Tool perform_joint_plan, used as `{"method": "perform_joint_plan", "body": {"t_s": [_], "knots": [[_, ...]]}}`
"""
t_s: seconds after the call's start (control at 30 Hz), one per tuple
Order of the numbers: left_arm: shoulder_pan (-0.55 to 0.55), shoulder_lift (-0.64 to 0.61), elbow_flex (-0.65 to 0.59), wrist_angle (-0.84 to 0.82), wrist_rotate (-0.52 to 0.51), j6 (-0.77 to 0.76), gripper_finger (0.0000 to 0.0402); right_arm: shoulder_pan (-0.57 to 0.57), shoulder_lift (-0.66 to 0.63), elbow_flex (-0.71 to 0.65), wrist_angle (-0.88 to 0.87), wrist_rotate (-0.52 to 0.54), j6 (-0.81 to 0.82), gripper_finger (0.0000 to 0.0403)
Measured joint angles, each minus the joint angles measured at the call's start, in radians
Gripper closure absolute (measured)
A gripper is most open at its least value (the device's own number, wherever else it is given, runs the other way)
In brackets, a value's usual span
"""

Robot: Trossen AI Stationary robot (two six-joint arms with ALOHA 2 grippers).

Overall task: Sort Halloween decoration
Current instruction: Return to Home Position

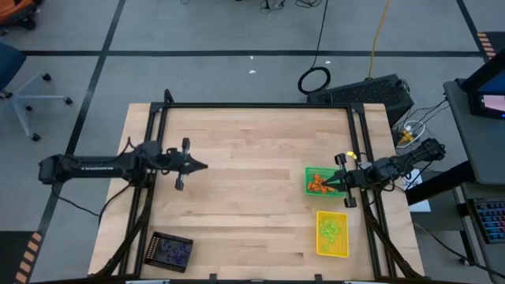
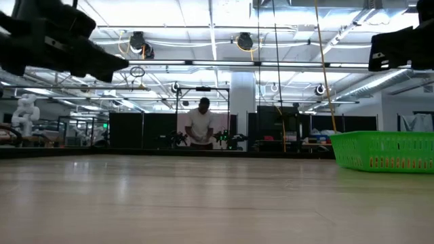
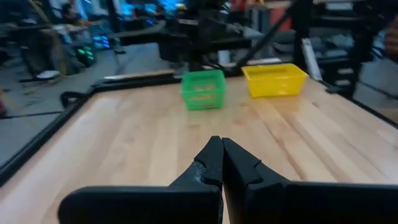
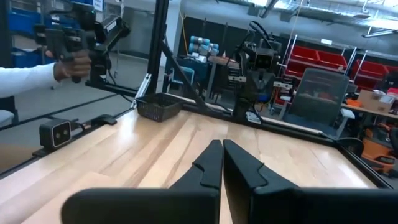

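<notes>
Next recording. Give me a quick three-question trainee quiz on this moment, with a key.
1. True or false: the yellow tray holds orange trinkets.
2. Which tray does the right gripper hang over in the high view? A) green B) yellow C) black
3. Fill in: the left gripper has its fingers ____.
Key: 1 false, it holds lime green trinkets; 2 A, the green tray; 3 shut.

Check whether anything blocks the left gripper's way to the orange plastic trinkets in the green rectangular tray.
Nothing visible does: only bare wooden table lies between the left gripper and the green rectangular tray of orange plastic trinkets. The right gripper hangs above that tray.
</notes>
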Motion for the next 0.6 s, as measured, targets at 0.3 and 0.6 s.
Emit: {"method": "perform_joint_plan", "body": {"t_s": [0.3,0.6], "knots": [[-0.006,-0.075,-0.11,0.137,-0.075,-0.046,0.0402,0.0,0.001,0.0,-0.005,0.001,0.002,0.0403],[-0.139,-0.098,-0.11,0.134,-0.18,-0.043,0.0402,0.0,0.001,-0.001,-0.005,0.004,-0.002,0.0403]]}}
